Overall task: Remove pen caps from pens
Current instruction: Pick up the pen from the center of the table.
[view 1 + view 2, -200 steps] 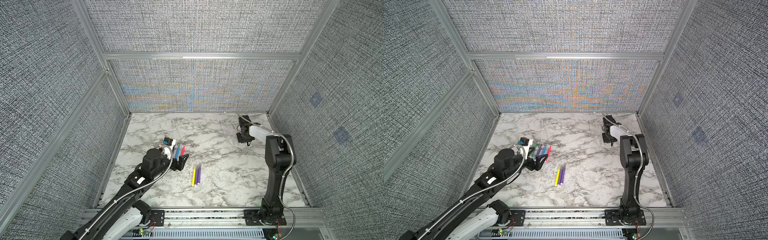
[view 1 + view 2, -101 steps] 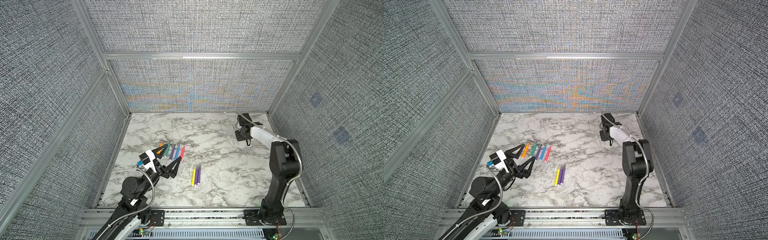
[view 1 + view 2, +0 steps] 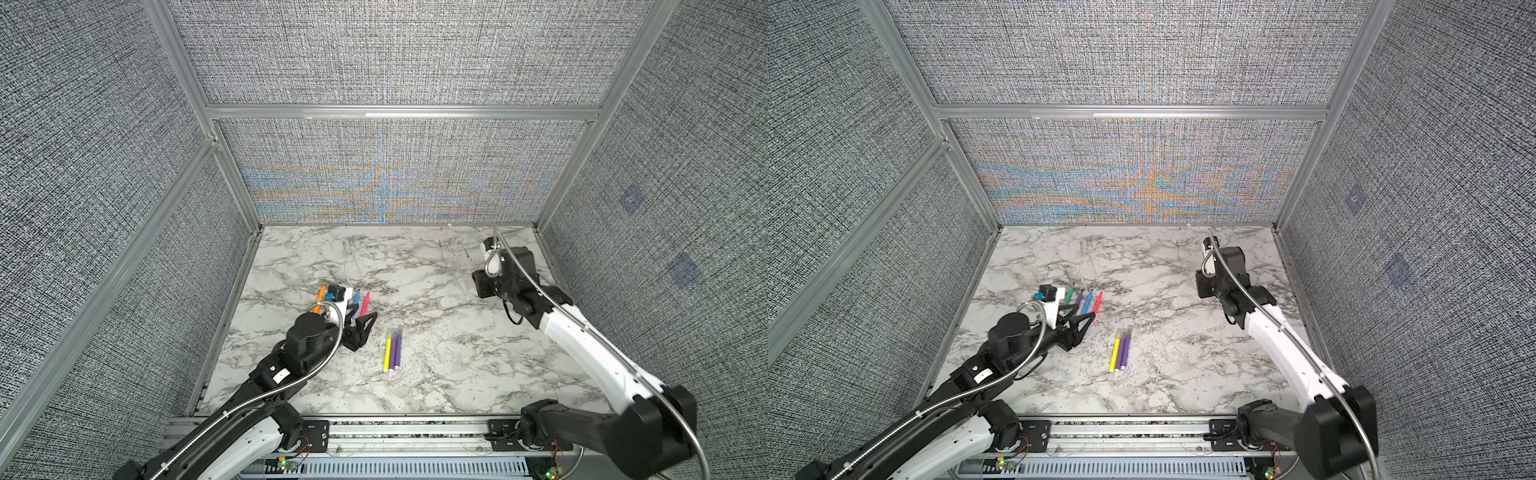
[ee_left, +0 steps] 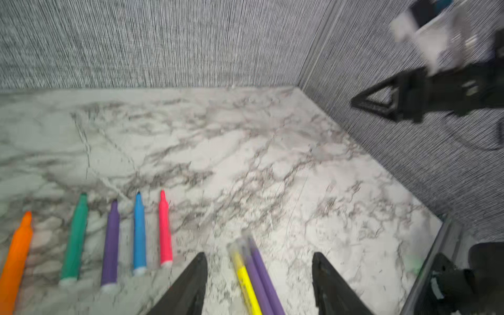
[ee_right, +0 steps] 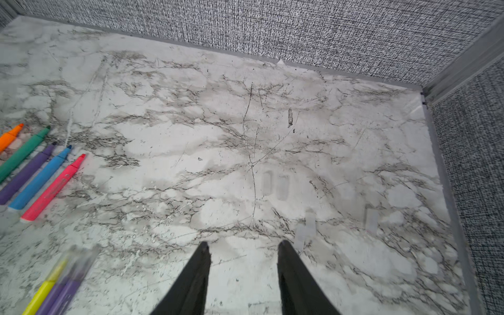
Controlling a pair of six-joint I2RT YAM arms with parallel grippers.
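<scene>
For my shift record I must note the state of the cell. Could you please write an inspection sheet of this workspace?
Surface: marble tabletop, fine dark scratches.
Job's things: five pens in a row, tips bare; yellow pen and two purple pens lying together, capped; loose pen caps faint on the marble.
Clutter: nothing seen.
Grippers: left gripper open, empty; right gripper open, empty.
Cables: metal hose along the left arm, a second hose on the right arm.
Surroundings: grey fabric walls, aluminium frame.
</scene>
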